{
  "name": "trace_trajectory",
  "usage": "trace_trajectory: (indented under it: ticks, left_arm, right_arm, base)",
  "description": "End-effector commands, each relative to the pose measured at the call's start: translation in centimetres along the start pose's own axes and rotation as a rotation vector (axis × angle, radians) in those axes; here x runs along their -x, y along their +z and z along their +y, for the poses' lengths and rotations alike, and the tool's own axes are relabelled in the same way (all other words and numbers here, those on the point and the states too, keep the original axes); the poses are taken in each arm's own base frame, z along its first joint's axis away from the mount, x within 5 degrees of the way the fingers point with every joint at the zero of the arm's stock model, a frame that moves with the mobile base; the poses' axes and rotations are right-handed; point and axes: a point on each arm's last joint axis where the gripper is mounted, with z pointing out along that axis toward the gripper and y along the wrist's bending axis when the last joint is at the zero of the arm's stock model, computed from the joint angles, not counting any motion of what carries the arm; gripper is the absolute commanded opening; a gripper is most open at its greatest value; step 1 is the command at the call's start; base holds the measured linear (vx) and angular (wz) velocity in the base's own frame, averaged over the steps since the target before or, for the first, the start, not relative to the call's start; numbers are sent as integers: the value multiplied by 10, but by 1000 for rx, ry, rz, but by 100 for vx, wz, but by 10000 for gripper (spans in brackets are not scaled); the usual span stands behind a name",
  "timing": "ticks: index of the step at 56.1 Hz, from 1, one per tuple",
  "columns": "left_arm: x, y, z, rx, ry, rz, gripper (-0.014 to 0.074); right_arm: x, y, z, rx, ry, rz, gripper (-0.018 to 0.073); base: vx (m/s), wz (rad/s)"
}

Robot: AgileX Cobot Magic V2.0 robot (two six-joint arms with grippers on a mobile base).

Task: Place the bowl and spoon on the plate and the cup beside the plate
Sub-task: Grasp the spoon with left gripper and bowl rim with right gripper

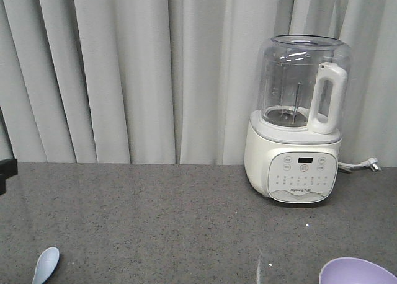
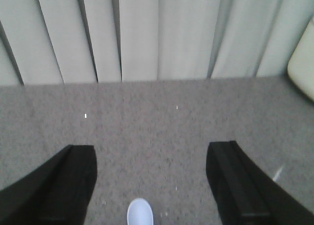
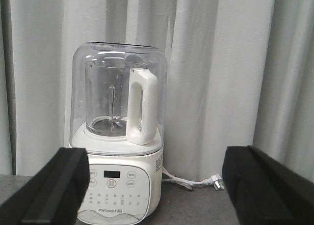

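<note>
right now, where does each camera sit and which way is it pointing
Exterior front: sits back from the counter, faces the curtain and blender; part of the left hand shows at the left edge.
Left wrist: on the left hand, looking forward and down at the counter and spoon; its open fingers frame it.
Right wrist: on the right hand, looking level at the blender; open fingers either side.
Shared: spoon in front and left wrist; blender in front and right wrist.

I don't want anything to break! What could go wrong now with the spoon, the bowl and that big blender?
The spoon lies flat on the counter well below the wide-open left jaws; being low and thin, it may skid away when pinched.
The open right jaws point at the blender; a careless swing might bump it or snag its loose plug.
The bowl shows only partly in the front view, so aiming may be harder.
</note>
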Motion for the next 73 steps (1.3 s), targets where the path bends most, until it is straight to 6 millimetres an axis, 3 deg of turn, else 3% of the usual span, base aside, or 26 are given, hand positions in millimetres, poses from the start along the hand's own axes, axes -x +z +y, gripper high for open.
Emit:
trace_trajectory:
  ticks: [1, 11, 24, 40, 62, 67, 73]
  left_arm:
    - [10, 14, -1, 1, -3, 88, 575]
    - [-35, 72, 4, 27, 7, 483, 575]
    - [-62, 112, 7, 49, -48, 626, 575]
    - [-81, 134, 9, 64, -74, 713, 549]
    - [-95, 148, 10, 68, -69, 778, 390]
    - [-97, 149, 10, 68, -67, 784, 332]
    - [-98, 148, 10, 56, -39, 804, 156]
  right_arm:
    - [20, -2, 0, 6, -15, -123, 574]
    - [19, -2, 0, 5, -15, -114, 554]
    - [18, -2, 0, 4, -16, -100, 554]
    - [18, -2, 0, 4, -16, -99, 554]
    - [18, -2, 0, 4, -16, -99, 554]
    - [18, -2, 0, 4, -16, -99, 554]
    - [18, -2, 0, 4, -16, -99, 554]
  base:
    - [0, 0]
    - [0, 0]
    - [0, 0]
    - [0, 0]
    - [0, 0]
    - [0, 0]
    - [0, 0]
